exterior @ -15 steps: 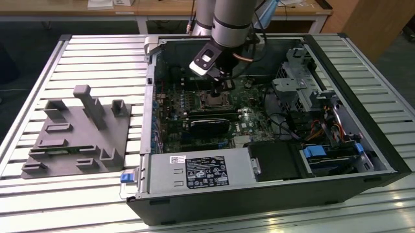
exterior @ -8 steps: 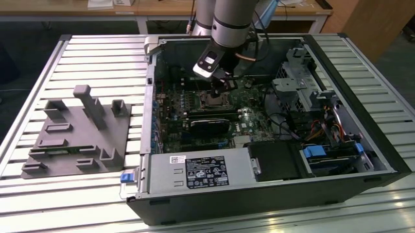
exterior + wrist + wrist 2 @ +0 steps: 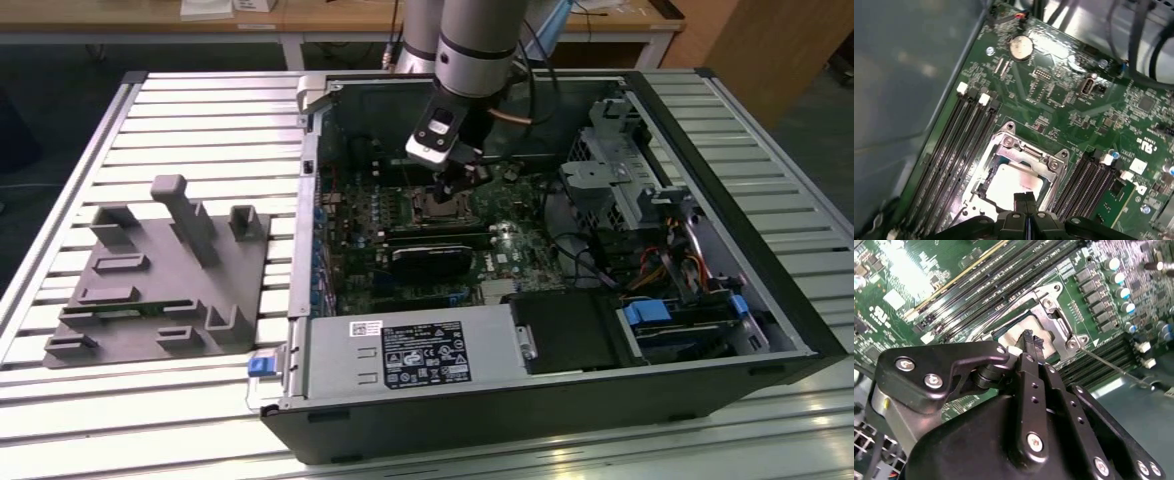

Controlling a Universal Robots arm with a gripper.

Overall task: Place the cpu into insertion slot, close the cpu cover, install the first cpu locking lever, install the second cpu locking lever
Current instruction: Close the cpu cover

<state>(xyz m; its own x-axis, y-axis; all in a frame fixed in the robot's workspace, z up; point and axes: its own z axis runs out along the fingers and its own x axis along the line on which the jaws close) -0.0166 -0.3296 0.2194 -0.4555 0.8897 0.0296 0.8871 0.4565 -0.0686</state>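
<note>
Looked down, in the exterior view, on an open black desktop computer case lying on a silvery slatted metal table, with a grey moulded fixture block well apart on the exterior view's left. Saw the silver-grey robot arm reaching down into the case, with its black two-fingered gripper low over the green-black motherboard at the insertion slot, a small square socket with a silvery metal rim. Found the gripper's slim black fingers pressed together in both wrist views, closed on nothing, with the tips poised directly over the socket. Found the cpu, a small flat square chip with a pale silvery-beige metal top, already seated in the socket, between two banks of long black memory slots. Noted the cpu cover, a thin square silvery metal frame plate with an open window, lying down around the chip, with the chip top showing through. Could not judge contact between fingertips and chip. Picked out, in the second wrist view, a thin silvery wire locking lever running out from a corner of the socket and slanting across the black slots, away from the frame. Noted a round silver coin battery elsewhere on the board, well apart from the socket.
</note>
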